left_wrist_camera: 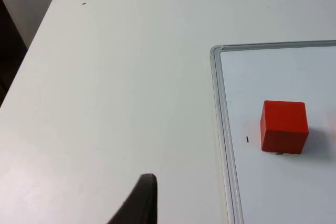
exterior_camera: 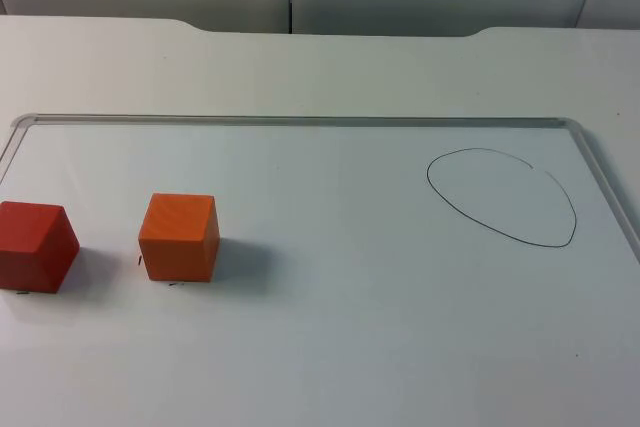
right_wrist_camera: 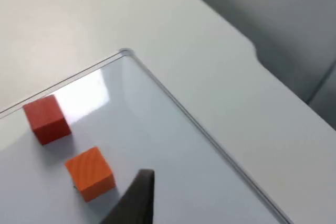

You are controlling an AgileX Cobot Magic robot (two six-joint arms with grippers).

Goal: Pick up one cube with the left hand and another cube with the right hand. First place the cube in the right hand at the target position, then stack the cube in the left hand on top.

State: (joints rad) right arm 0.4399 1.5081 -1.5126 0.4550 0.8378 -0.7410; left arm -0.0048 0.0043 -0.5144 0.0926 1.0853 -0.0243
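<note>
A framed whiteboard (exterior_camera: 300,347) is lying flat on the white worktop (exterior_camera: 300,72), carrying a red cube (exterior_camera: 35,245) and an orange cube (exterior_camera: 179,237) near its left edge.

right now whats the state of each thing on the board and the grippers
red cube: resting flat on the whiteboard, unheld, near its left edge
orange cube: resting flat on the board, unheld, right of the red cube, apart from it
drawn target outline: nothing inside it
whiteboard: lying flat on the table
left gripper: over bare table beside the board, holding nothing
right gripper: above the board near the orange cube, holding nothing
</note>
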